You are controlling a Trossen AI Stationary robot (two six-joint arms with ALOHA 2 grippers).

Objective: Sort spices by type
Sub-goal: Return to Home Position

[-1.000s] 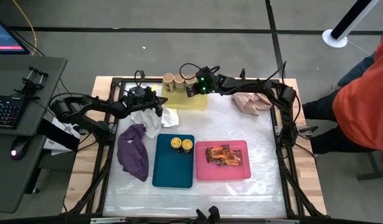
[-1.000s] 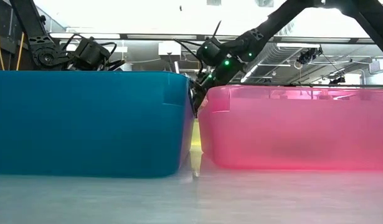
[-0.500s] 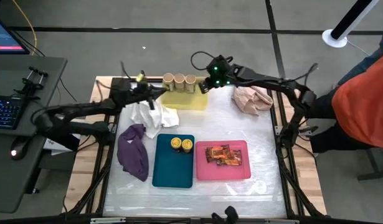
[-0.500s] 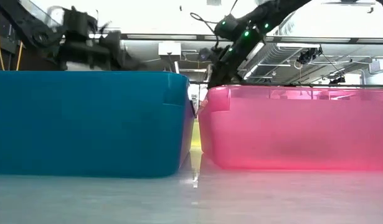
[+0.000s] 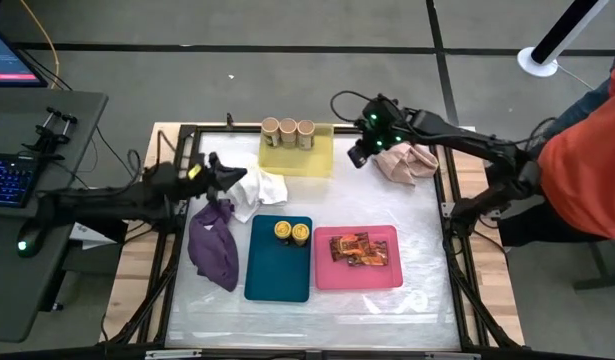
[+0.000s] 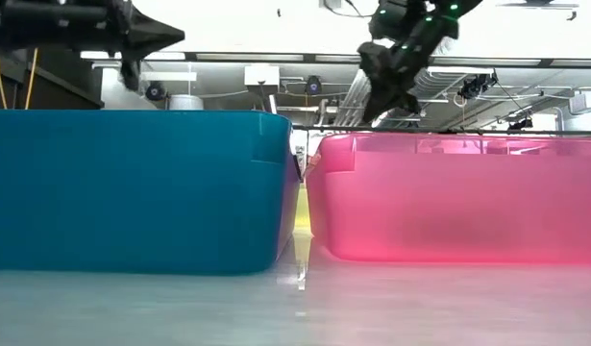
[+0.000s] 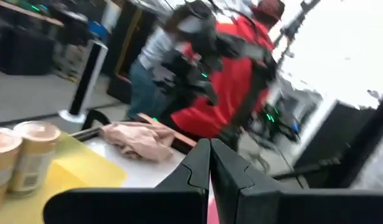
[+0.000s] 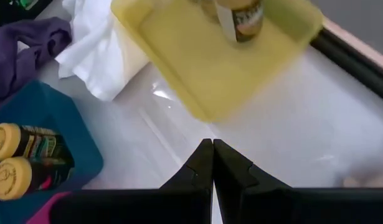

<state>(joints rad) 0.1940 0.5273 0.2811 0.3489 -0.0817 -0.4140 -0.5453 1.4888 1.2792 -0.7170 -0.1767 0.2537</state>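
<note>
Three tan-lidded jars (image 5: 288,129) stand in a row at the far end of the yellow tray (image 5: 297,157); one shows in the right wrist view (image 8: 240,18). Two yellow-lidded jars (image 5: 292,232) stand in the teal tray (image 5: 276,270). Orange-red packets (image 5: 353,249) lie in the pink tray (image 5: 359,274). My left gripper (image 5: 218,168) is shut and hovers over the white cloth's left edge (image 7: 210,155). My right gripper (image 5: 359,157) is shut and raised between the yellow tray and the pink cloth (image 8: 212,152).
A white cloth (image 5: 255,186) and a purple cloth (image 5: 215,243) lie left of the teal tray. A pink cloth (image 5: 407,162) lies near the far right corner. A person in orange (image 5: 587,150) stands beyond the table's right edge. A desk with a keyboard stands at the left.
My right gripper has drawn away from the tan-lidded jars toward the table's right and risen. My left gripper has pulled back from the yellow tray toward the table's left and slightly nearer, rising too. The jars stay in their row.
</note>
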